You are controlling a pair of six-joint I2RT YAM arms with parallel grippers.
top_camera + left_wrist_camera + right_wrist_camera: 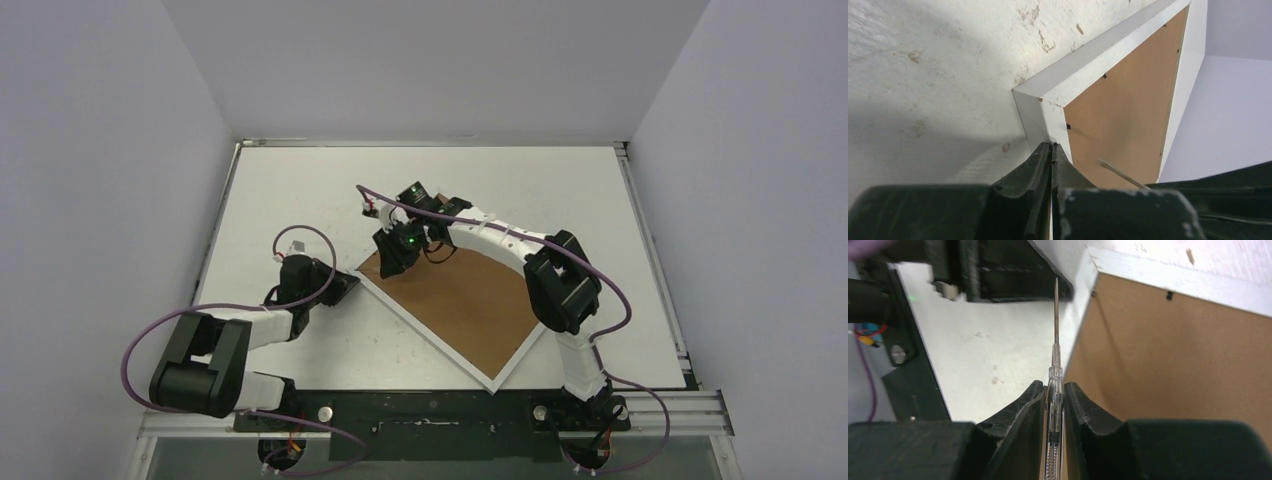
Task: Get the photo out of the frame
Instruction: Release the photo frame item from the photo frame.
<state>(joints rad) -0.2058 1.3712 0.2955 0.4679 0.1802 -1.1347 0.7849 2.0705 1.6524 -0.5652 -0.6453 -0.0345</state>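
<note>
The frame [432,336] lies face down on the table, its brown backing board [460,300] facing up. The photo is hidden beneath that board. My left gripper [1053,146] is shut with nothing between its fingers, its tips resting on the white border [1040,117] at the frame's left corner. My right gripper [1054,387] is shut on a clear-handled screwdriver [1056,330]. Its thin metal shaft points along the board's left edge toward that same corner. In the top view the right gripper [392,255] hovers over the frame's far-left corner, close to the left gripper [345,285].
Small black tabs [1169,295] sit along the backing board's edge [1068,126]. The screwdriver tip [1118,172] also shows in the left wrist view. White walls enclose the scuffed white table [520,190] on three sides.
</note>
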